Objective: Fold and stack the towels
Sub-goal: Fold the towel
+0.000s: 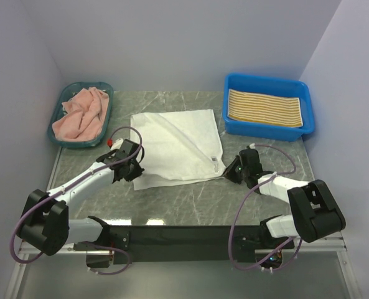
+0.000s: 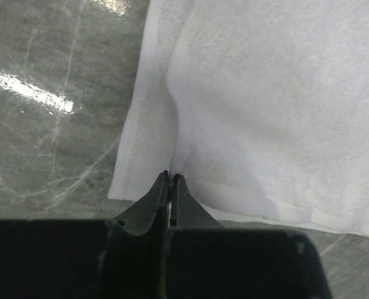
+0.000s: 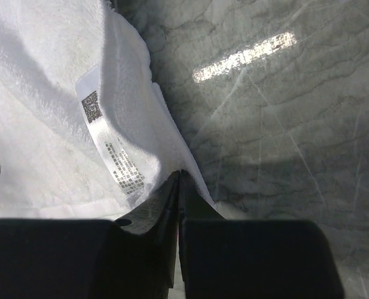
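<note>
Black fingers of the left hand (image 2: 170,176) fill the bottom of its wrist view. They are pressed together on the near edge of the white towel (image 2: 265,112), and a crease rises from the tips. Likewise, the right hand (image 3: 179,174) is clamped on the towel's near right corner, beside a printed label (image 3: 112,149) whose text is too small to read. How much cloth each pair of tips pinches is hidden by the fingers themselves. From above, the towel lies spread mid-worktop (image 1: 190,205), a diagonal fold line crossing it. At far left a pink towel (image 1: 81,112) sits crumpled in a green basket (image 1: 78,144). At far right a yellow-striped towel (image 1: 265,107) lies folded in a blue bin (image 1: 265,129).
</note>
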Motion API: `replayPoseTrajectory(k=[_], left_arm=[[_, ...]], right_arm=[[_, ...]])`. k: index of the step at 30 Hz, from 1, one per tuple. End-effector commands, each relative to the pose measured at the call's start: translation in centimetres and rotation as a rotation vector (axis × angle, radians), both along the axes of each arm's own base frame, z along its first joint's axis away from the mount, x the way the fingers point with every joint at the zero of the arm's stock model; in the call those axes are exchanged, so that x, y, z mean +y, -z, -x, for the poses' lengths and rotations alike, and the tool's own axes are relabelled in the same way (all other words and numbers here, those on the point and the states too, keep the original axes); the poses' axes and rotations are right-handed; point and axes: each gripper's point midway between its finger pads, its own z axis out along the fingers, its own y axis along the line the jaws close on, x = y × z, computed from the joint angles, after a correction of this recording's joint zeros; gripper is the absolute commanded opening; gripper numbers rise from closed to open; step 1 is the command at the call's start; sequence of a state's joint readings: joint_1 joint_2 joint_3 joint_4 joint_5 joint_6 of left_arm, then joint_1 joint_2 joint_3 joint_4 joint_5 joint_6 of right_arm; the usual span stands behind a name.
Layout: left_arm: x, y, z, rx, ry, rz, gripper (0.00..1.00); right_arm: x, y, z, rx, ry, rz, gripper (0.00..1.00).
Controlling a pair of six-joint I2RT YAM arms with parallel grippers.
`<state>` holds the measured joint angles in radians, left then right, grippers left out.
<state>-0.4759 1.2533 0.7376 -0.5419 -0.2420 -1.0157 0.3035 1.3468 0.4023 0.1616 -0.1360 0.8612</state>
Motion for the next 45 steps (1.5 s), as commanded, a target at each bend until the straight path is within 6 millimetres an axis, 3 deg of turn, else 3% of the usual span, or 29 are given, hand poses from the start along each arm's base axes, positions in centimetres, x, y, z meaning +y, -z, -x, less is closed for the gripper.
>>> replayPoseTrajectory(k=[1, 7, 16, 31, 45], left_arm=[[1.0, 0.7, 0.1, -0.014, -0.031, -0.025, 0.01], [1.3, 3.2, 1.8, 0.048, -0.028, -0.019, 0.00], [2.1, 4.8, 3.6, 0.081, -0.041, -0.024, 0.01], [2.6, 3.0, 3.8, 0.050, -0.050, -0.018, 0.01], [2.2, 3.4, 5.6, 0.083, -0.037, 0.036, 0.01]], right_arm=[[-2.0, 1.8, 1.6, 0.079, 0.057, 0.089, 0.05], [-2.3, 1.7, 2.0, 0.085, 0.078, 0.081, 0.05], [-2.5, 1.4, 1.9, 0.078, 0.094, 0.074, 0.05], [-2.4, 1.6, 2.0, 0.082, 0.101, 0.066, 0.06], [-2.5, 1.6, 1.8, 0.081, 0.109, 0.063, 0.06]])
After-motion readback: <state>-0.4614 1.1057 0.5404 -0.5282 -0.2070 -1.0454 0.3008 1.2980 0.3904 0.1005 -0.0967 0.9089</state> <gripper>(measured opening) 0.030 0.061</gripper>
